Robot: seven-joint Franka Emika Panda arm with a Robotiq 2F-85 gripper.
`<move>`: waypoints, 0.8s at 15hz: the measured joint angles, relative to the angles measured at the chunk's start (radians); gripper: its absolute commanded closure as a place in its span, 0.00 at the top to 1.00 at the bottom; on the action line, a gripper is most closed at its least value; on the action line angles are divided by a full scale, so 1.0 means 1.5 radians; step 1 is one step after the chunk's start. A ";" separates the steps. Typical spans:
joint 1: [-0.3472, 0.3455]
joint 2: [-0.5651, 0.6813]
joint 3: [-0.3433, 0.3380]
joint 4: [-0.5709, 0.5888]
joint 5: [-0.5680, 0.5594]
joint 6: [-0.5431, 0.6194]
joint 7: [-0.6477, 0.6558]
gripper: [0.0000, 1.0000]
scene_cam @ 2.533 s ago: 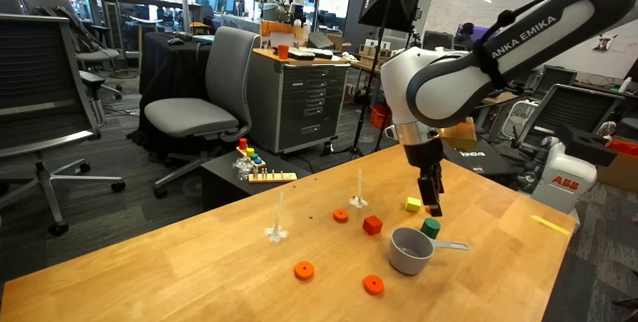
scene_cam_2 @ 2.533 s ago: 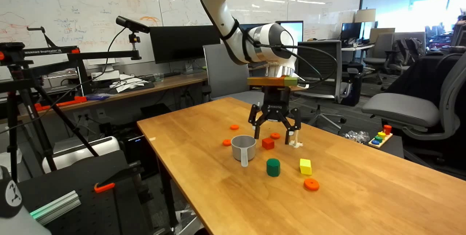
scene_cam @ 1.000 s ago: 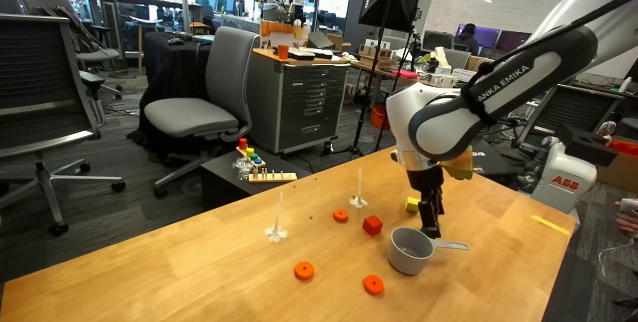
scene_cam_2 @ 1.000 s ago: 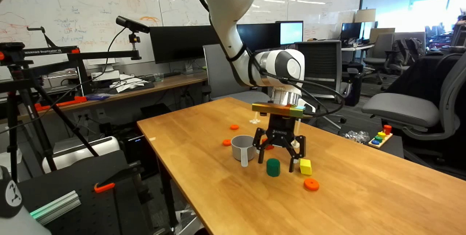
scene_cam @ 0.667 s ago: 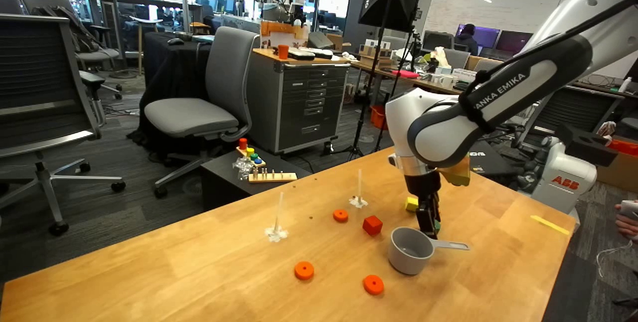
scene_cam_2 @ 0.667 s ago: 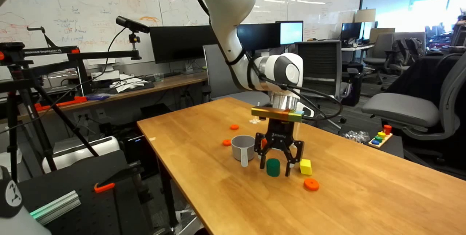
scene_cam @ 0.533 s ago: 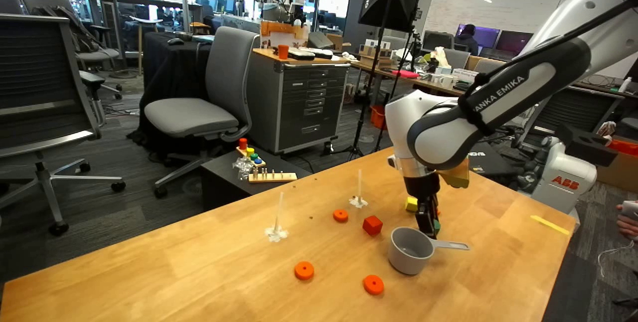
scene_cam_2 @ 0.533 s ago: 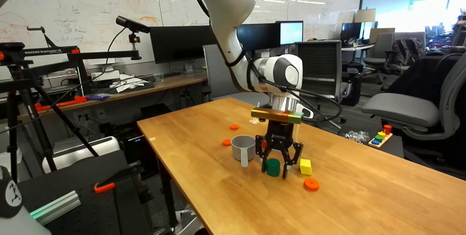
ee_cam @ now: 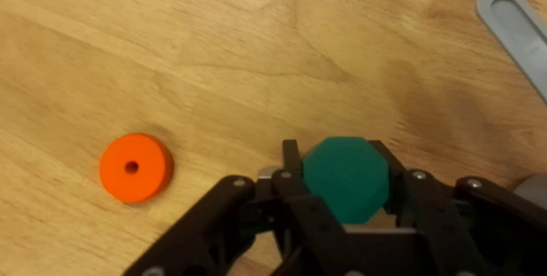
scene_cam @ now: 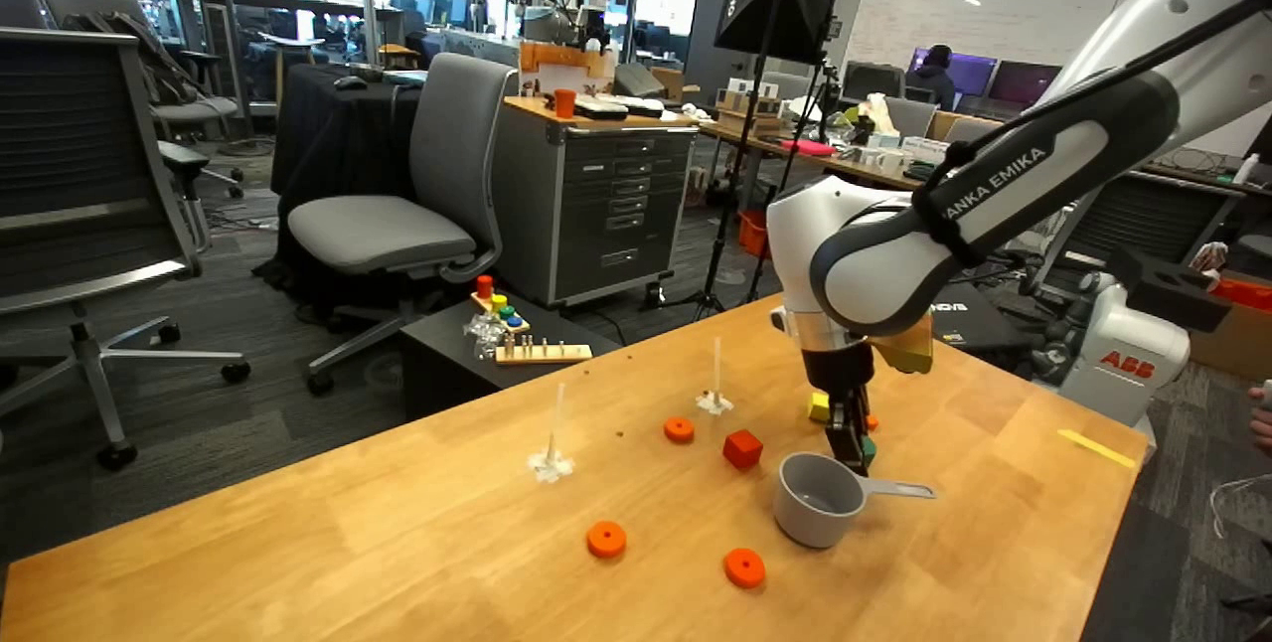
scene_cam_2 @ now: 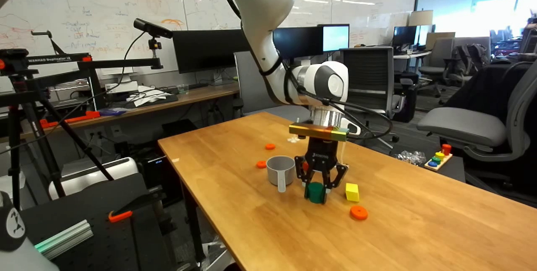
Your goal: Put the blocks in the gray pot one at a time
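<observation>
In an exterior view my gripper (scene_cam_2: 315, 198) points down at the table, its fingers pressed to both sides of the green block (scene_cam_2: 315, 190). Seen from the wrist, the octagonal top of the green block (ee_cam: 346, 177) fills the gap between the fingers. Close beside it stands the gray pot (scene_cam: 817, 515), upright; its inside looks bare, and its handle (ee_cam: 513, 24) shows in the wrist view. A yellow block (scene_cam_2: 352, 192) lies near the gripper. Other blocks on the table are a red cube (scene_cam: 742, 449) and several orange discs, including an orange disc (ee_cam: 136, 168) and an orange disc (scene_cam: 606, 540).
Two thin upright pegs are taped to the table, a near peg (scene_cam: 555, 433) and a farther peg (scene_cam: 716, 369). A low black side table (scene_cam: 447, 364) with toys stands beyond the edge. The pot's handle (scene_cam: 902, 489) juts out past the gripper.
My gripper has come down from above to the green block. Over the last second its fingers have drawn together onto that block. Pot and other blocks have stayed put.
</observation>
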 measured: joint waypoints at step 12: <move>0.031 -0.122 0.054 -0.076 0.017 0.016 0.000 0.18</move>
